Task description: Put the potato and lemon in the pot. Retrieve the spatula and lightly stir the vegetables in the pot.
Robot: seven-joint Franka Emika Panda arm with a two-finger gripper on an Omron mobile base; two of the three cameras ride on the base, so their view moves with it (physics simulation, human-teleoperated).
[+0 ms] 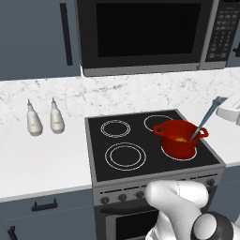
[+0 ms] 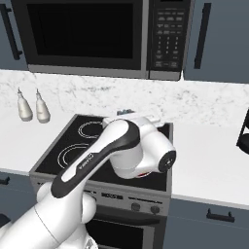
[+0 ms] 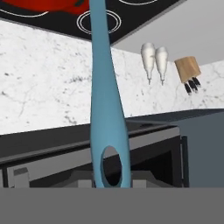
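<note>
The red pot (image 1: 179,139) stands on the stove's front right burner, and the yellow lemon (image 1: 180,139) lies inside it. Other pieces in the pot are too small to make out. The grey-blue spatula (image 1: 205,120) leans from the pot's inside up and to the right. My gripper (image 1: 220,103) is shut on its upper end, above the right part of the stove. In the hand view the spatula's handle (image 3: 105,109) runs from the bottom up to the pot's rim (image 3: 43,5). In the right base view my arm hides the pot.
The black stove top (image 1: 117,154) has other bare burners to the pot's left. Two white bottles (image 1: 34,122) (image 1: 57,119) stand on the left counter. A microwave (image 1: 145,33) hangs above the stove. A knife block (image 3: 187,70) stands on the counter.
</note>
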